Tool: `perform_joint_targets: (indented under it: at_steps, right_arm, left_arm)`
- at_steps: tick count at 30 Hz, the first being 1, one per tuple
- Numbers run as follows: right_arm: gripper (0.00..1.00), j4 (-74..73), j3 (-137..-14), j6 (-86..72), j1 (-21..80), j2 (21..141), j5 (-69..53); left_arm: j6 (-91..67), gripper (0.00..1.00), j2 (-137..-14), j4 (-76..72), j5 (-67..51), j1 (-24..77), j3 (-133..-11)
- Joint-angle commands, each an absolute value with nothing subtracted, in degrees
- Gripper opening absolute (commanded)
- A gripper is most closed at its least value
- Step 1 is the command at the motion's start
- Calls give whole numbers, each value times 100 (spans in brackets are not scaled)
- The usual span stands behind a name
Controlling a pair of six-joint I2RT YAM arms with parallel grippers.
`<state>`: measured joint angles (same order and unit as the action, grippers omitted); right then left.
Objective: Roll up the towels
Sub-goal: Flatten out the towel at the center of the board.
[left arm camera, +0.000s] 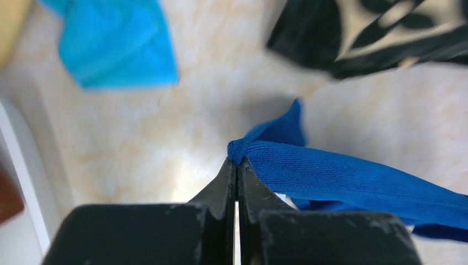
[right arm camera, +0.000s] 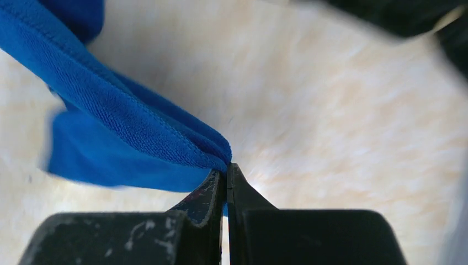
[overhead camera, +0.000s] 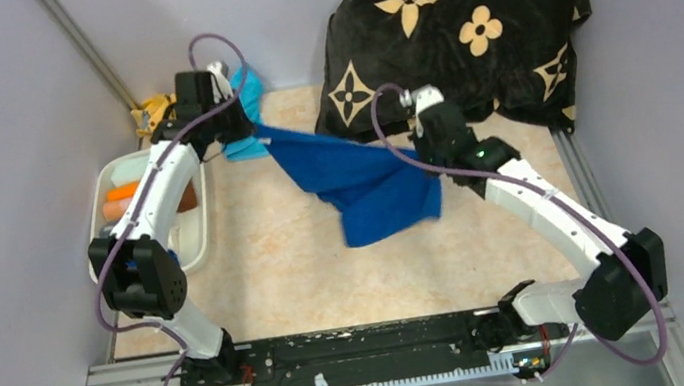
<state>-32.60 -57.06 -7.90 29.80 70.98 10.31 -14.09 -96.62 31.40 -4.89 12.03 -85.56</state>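
Wrist views | left fingers (left arm camera: 221, 190) pinch blue towel (left arm camera: 353, 179) | right fingers (right arm camera: 209, 196) pinch its other end

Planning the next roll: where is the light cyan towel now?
In the top view the light cyan towel lies at far left, right beside the left gripper, which pinches the dark blue towel.

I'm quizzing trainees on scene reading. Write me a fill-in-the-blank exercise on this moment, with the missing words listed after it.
1. The left gripper and the right gripper are both ___ on the dark blue towel.
2. The light cyan towel lies nearer the ___ gripper.
3. The black cushion bears beige ___.

Missing words: shut; left; flowers.
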Motion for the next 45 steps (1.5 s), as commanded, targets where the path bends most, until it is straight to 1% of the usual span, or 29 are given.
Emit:
perform_joint_targets:
  at_steps: [1,3,5,6,9,15,17,19,21,22,26,28,32,36,40,43,45]
  right_arm:
    - [0,-3664,-7362,867,2856,7030,2477]
    - [0,-3734,-7862,1287,2856,7013,2510]
    - [0,-3844,-8128,1426,2857,6890,2315]
    - [0,-3913,-8141,1416,2856,6792,2132]
    - [1,-4190,-7833,1164,2856,6468,1324]
    - [30,-4469,-6197,-147,2856,6088,-823]
    - [39,-4425,-5741,-668,2856,6099,-1278]
    - [45,-4332,-5609,-1111,2874,6142,-1224]
    - [53,-4126,-5527,-1483,2867,6159,-665]
    - [55,-4082,-5542,-1657,2842,6218,-300]
    - [57,-3947,-5481,-2227,2645,6648,582]
    - [57,-3822,-5249,-2486,2282,6809,860]
    - [56,-3538,-4650,-3112,1515,6935,889]
    - [55,-3428,-4226,-3593,1282,6921,1332]
    - [51,-3210,-3923,-4030,1055,6983,1449]
    - [44,-3061,-3805,-4284,925,7030,1438]
    - [41,-3012,-3753,-4466,914,7056,1551]
  left_arm:
    - [-1654,0,-9608,3141,-1253,1009,-9792]
    - [-1691,0,-9468,3112,-1309,995,-10098]
    - [-1703,0,-9238,3084,-1233,970,-10099]
    - [-1685,0,-9080,3040,-1158,961,-9954]
    - [-1598,0,-8570,2875,-782,950,-9026]
    - [-1557,0,-7682,2581,-439,949,-6775]
    - [-1618,0,-7498,2516,-384,949,-6112]
    - [-1719,0,-7383,2419,-401,949,-5536]
    - [-1799,0,-7351,2299,-353,949,-5058]
    - [-1828,0,-7359,2249,-279,949,-4899]
    - [-1865,0,-7487,2172,-39,949,-4673]
    - [-1850,0,-7550,2196,-5,949,-4720]
    - [-1819,0,-7532,2183,48,949,-4708]
    - [-1816,0,-7517,2136,103,949,-4624]
    - [-1820,0,-7557,2118,53,949,-4637]
    - [-1822,0,-7562,2112,37,949,-4646]
    - [-1828,0,-7559,2109,16,949,-4636]
